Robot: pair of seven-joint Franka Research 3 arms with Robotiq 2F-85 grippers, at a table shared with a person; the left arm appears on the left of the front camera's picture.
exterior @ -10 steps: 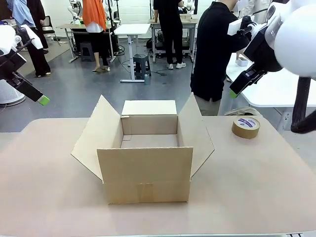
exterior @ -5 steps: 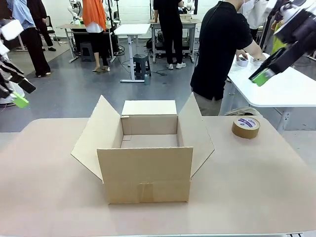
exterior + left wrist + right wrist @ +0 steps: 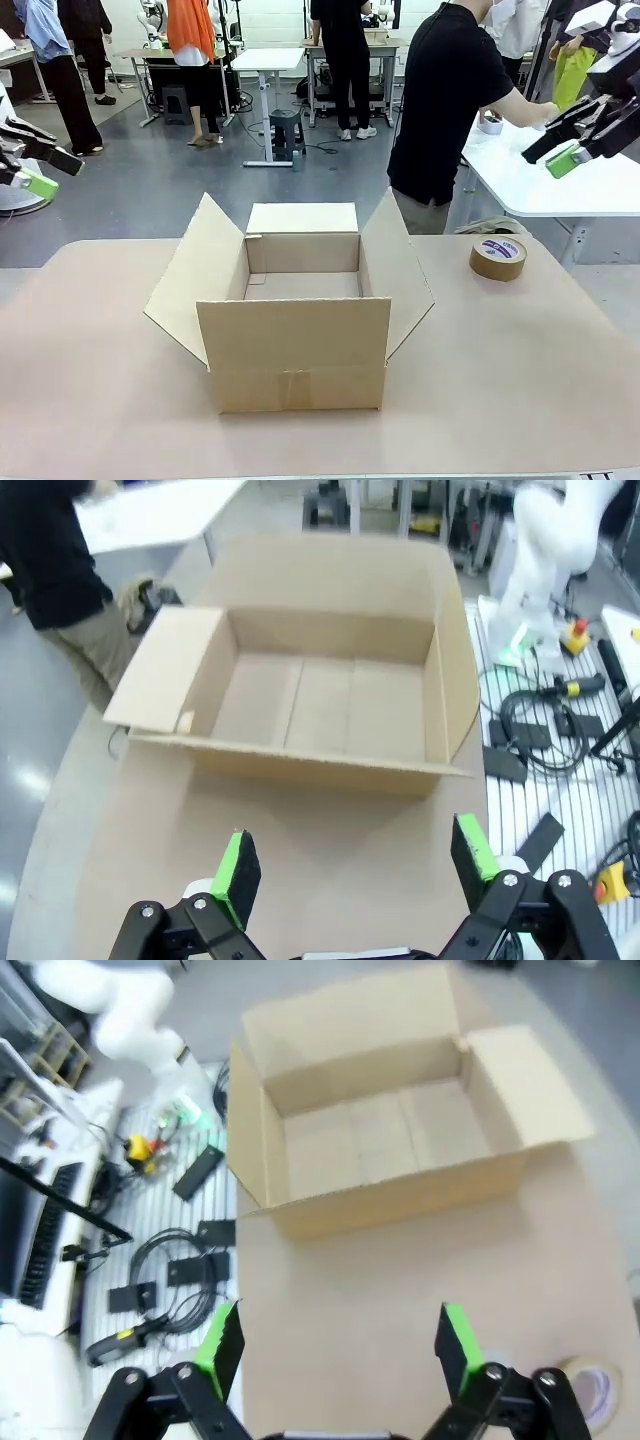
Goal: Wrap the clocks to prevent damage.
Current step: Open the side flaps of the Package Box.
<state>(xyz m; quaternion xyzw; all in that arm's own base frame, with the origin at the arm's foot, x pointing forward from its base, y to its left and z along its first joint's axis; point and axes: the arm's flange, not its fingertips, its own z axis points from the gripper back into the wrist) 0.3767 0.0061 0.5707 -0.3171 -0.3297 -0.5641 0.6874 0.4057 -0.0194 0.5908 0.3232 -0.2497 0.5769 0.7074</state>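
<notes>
Cardboard box [image 3: 295,330] stood flaps-open on bench [image 3: 520,390]; packing tape roll [image 3: 498,257] lay near. Left hand [image 3: 354,855], right hand [image 3: 338,1342] hovered high, fingers apart.

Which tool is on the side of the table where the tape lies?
The right tool: it hangs on the same side of the box as the tape; the left tool hangs at the opposite side.

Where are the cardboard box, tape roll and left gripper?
cardboard box [image 3: 292,335]: front view, front wall.
tape roll [image 3: 498,268]: front view, outer side.
left gripper [image 3: 354,852]: left wrist view, midway between fingertips.
</notes>
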